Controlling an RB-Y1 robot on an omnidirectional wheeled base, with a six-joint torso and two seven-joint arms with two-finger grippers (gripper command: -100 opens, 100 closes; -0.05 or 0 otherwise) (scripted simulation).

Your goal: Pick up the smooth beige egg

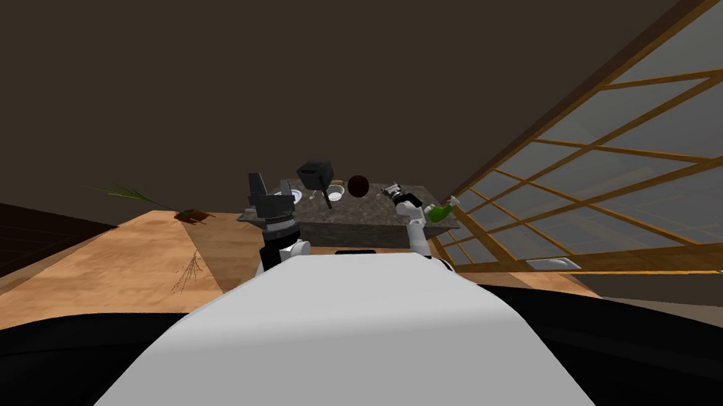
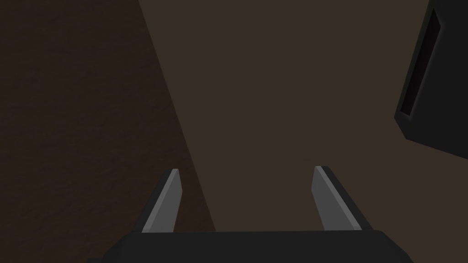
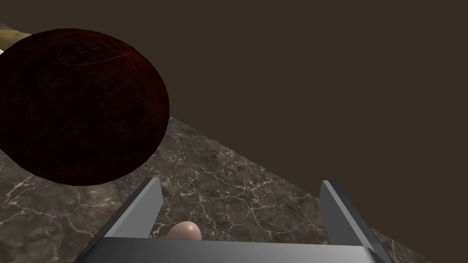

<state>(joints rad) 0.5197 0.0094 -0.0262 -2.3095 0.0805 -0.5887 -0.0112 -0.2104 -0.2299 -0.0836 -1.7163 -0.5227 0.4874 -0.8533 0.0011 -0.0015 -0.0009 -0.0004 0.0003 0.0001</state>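
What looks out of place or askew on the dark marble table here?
A green bottle lies tilted, not upright, at the right edge of the dark marble table. A dark brown stitched ball sits oddly among small white dishes. The small beige egg looks intact, lying on the table near the open right gripper.

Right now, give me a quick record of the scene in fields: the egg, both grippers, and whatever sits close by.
right gripper: open, low over the marbled grey tabletop
egg: beige, on the tabletop near the open right gripper, not gripped
ball: dark brown, on the tabletop beside the right gripper
left gripper: open, holding nothing
green bottle: at the table's edge by the right arm
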